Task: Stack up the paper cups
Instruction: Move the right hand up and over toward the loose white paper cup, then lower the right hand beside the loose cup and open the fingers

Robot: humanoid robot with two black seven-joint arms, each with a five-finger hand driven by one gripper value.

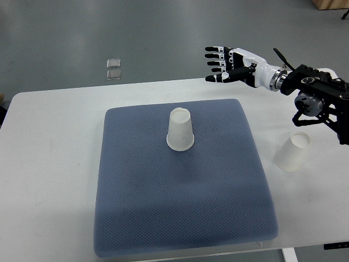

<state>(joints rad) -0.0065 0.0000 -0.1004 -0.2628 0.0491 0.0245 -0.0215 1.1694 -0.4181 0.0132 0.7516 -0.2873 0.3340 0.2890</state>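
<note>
A white paper cup (180, 130) stands upside down on the blue-grey pad (180, 180), near its far middle. A second white paper cup (293, 152) stands upside down on the white table, right of the pad. My right hand (221, 64) hovers above the table's far edge, fingers spread and holding nothing. It is well above and to the right of the cup on the pad, and up-left of the other cup. The left arm does not show.
The white table (49, 164) carries the pad; its far edge runs behind the hand. Two small clear squares (113, 69) lie on the grey floor beyond the table. The right forearm (316, 90) hangs over the table's right side.
</note>
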